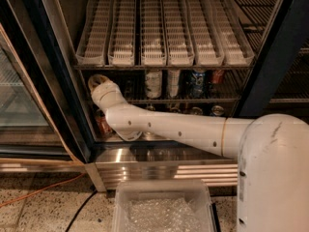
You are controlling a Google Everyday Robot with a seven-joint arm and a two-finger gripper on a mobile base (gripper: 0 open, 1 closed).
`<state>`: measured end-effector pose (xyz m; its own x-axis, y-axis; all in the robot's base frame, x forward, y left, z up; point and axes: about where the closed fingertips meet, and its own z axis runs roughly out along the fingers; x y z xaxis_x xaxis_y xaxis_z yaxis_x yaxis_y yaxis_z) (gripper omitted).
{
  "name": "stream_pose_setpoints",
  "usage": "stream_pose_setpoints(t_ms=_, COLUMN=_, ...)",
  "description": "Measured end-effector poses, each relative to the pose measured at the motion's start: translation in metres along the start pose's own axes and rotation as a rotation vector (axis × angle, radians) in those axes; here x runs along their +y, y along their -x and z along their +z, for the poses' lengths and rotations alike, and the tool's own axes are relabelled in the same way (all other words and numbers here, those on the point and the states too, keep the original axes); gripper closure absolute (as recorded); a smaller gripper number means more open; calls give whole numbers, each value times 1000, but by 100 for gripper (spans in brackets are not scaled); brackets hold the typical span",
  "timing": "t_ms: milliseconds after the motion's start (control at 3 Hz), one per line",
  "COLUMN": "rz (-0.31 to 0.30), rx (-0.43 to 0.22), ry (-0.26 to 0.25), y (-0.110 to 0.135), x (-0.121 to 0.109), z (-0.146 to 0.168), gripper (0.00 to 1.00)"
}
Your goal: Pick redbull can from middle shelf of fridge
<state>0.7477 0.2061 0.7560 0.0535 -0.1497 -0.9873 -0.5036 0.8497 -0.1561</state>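
1. The pincer [99,81] is inside the fridge [270,57], at the far left end of the middle shelf [186,100] and close to the left door frame. It sits just under the rack of white slotted lanes [178,33].
2. Only the pincer's rounded end shows from this side, so I cannot tell whether it is gripping anything, though it is closed.
3. The white arm [183,129] comes in from the lower right, crosses in front of the shelf below and bends upward at the wrist to reach the pincer.
4. The redbull can [128,88] is very hard to make out. It is a slim, dark shape standing in shadow on the middle shelf, just to the right of the pincer. I cannot tell whether the two are touching or apart.
5. Further right along the same shelf stand two white-labelled cans [153,83], then a blue can [196,82] and a red one [217,76] — all well clear of the pincer.
6. Below the pincer, on the lowest level, a copper-coloured can [102,122] stands beside the arm's bend.
7. In front of the fridge's ribbed steel base sits a clear plastic tub [161,190].
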Motion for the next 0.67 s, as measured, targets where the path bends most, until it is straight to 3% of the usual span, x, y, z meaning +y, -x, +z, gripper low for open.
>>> stream_pose_setpoints(t_ms=667, rz=11, rx=-29, ry=-62, y=4, x=-6, z=37, gripper=100)
